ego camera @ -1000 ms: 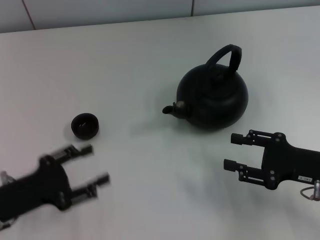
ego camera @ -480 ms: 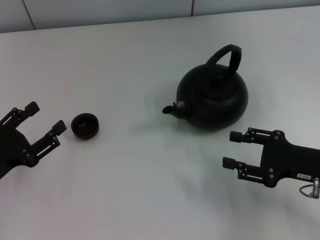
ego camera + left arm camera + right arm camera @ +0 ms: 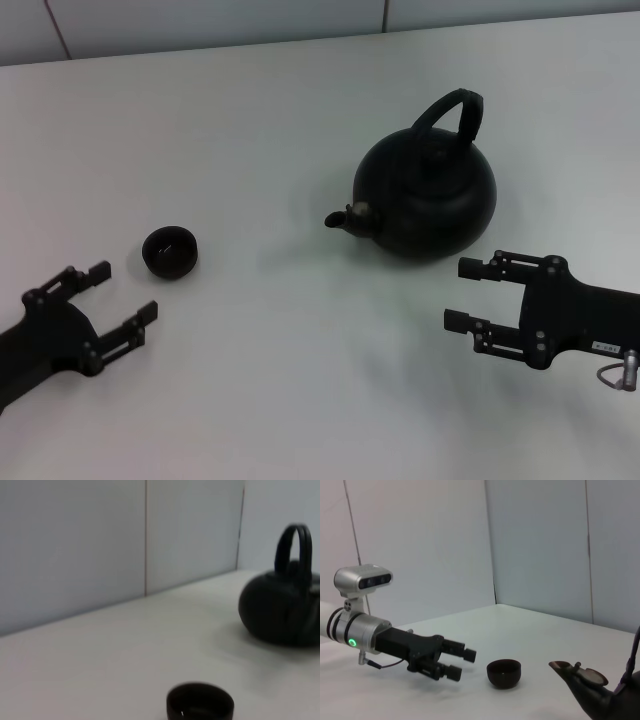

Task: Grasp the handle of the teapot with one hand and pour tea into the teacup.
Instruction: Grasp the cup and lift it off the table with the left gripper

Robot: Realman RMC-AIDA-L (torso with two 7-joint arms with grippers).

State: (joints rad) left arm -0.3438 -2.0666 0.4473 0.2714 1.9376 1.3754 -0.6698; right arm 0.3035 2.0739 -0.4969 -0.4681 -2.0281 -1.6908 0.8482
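Right end effector [image 3: 458, 294] open, empty, just below the teapot [image 3: 425, 194] mid-desk. Left end effector [image 3: 125, 296] open beside the teacup [image 3: 169, 251]. Pot judged heavy, rigid; grip the handle [image 3: 455, 112] at its apex.

White table [image 3: 250, 130]; pale panelled wall [image 3: 75, 540] behind, vertical seams.
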